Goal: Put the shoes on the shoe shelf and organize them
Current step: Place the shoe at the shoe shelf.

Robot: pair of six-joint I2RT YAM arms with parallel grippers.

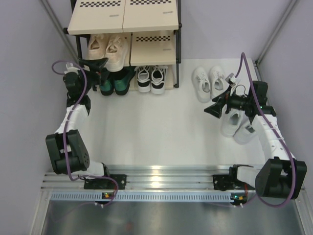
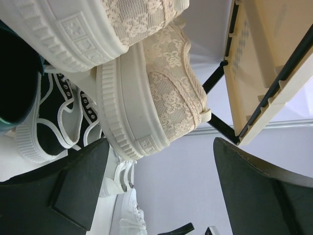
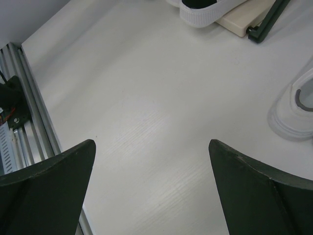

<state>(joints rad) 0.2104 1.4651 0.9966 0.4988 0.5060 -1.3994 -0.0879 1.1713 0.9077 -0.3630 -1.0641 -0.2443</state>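
Note:
The shoe shelf (image 1: 146,19) stands at the back left. Beige sneakers (image 1: 108,49) sit on its middle board, with dark green shoes (image 1: 115,82) and black-and-white sneakers (image 1: 150,78) on the bottom board. My left gripper (image 1: 98,63) is open beside the beige pair. In the left wrist view a beige heel (image 2: 161,93) lies just beyond my left gripper (image 2: 161,166), with nothing between the fingers. Small white sneakers (image 1: 209,82) stand on the table to the right. Larger white sneakers (image 1: 237,125) lie partly under my right arm. My right gripper (image 1: 215,108) hangs open over bare table (image 3: 151,161).
The shelf's black frame post (image 1: 177,44) stands between the shelf and the small white pair. A metal rail (image 1: 156,176) with the arm bases runs along the near edge. Grey walls close in on the left and right. A white sneaker's edge (image 3: 296,112) shows at the right of the right wrist view.

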